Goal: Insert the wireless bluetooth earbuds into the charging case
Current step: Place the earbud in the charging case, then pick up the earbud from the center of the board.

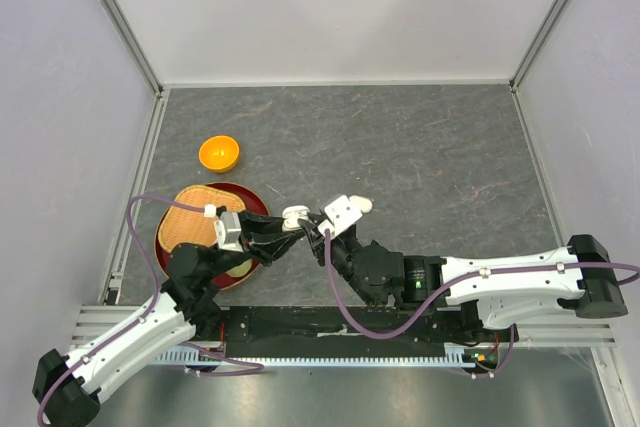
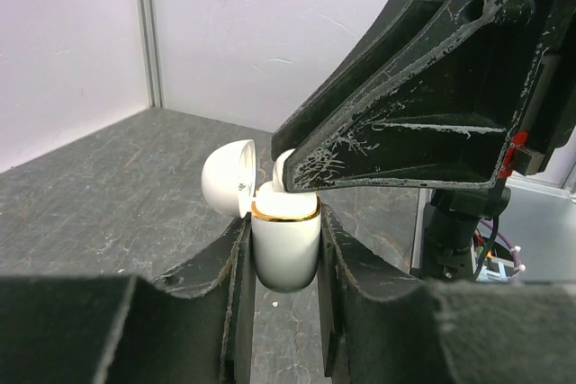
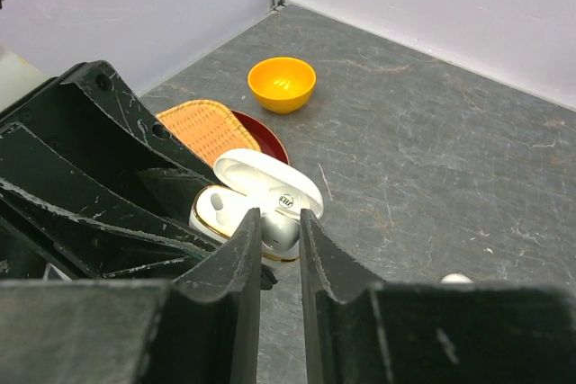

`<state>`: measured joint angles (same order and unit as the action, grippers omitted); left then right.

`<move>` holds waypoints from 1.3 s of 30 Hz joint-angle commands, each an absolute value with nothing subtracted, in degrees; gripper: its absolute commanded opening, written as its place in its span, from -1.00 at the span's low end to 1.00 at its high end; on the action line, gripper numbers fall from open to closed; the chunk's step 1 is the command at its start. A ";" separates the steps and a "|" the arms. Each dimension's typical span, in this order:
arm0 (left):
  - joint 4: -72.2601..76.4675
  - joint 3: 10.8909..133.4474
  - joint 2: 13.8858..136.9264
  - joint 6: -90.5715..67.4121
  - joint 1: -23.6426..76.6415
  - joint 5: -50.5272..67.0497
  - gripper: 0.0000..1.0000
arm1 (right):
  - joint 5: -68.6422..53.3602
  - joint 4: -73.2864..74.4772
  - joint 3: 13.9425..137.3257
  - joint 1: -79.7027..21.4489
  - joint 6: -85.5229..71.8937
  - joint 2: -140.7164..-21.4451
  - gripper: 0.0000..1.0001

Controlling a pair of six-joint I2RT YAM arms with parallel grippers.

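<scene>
Sitting at the mouth of the open case (image 2: 285, 245), one white earbud (image 2: 282, 169) is pinched between the fingers of the right gripper (image 3: 280, 222), which closes on it from the side with its stem pointing down toward the gold-rimmed opening. The case stands upright with its lid tipped back, lifted off the table (image 1: 420, 157) and clamped by its sides in the left gripper (image 1: 293, 234). The two grippers meet tip to tip near the middle of the table's near edge. Just to the left lies a woven tray (image 1: 192, 217) resting on a red plate (image 1: 256, 197), and beyond them stands an orange bowl (image 1: 219, 153).
</scene>
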<state>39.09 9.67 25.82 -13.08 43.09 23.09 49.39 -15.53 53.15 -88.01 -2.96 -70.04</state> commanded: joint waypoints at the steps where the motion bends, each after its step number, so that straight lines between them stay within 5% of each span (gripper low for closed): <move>1: 43.95 10.64 24.70 -10.46 43.07 25.05 -0.96 | 46.41 -14.24 54.05 -88.86 -4.04 -70.75 -1.00; 5: 43.86 10.46 24.43 -10.63 43.15 24.61 -0.96 | 46.32 -11.52 55.37 -88.86 -6.15 -71.01 -0.96; 8: 43.77 10.37 24.52 -10.90 43.07 24.43 -0.96 | 46.67 -8.97 56.95 -88.77 -8.52 -71.19 -0.69; 9: 43.77 10.46 24.61 -10.81 43.07 24.43 -0.96 | 46.76 -7.75 57.74 -88.86 -9.13 -71.19 -0.31; 10: 43.77 10.28 24.52 -10.98 43.15 24.43 -0.96 | 46.93 -7.47 58.09 -88.86 -10.62 -71.10 -0.14; 17: 42.89 10.11 23.91 -11.25 43.15 24.08 -0.96 | 44.39 -9.39 58.72 -88.42 -16.52 -66.63 0.74; 21: 41.93 9.84 22.77 -11.42 43.07 23.29 -0.96 | 43.68 -14.85 56.34 -87.37 -17.66 -59.79 0.91; 29: 40.52 9.75 21.27 -11.43 43.07 22.32 -0.95 | 54.98 -8.54 55.55 -82.89 -22.66 -53.79 0.96; 35: 40.17 10.37 21.36 -11.51 43.15 22.59 -0.96 | 57.57 11.56 57.03 -73.76 -43.37 -53.70 0.96; 39: 39.73 10.63 21.01 -11.51 43.07 22.50 -0.95 | 41.82 30.46 60.64 -60.41 -57.29 -57.90 0.96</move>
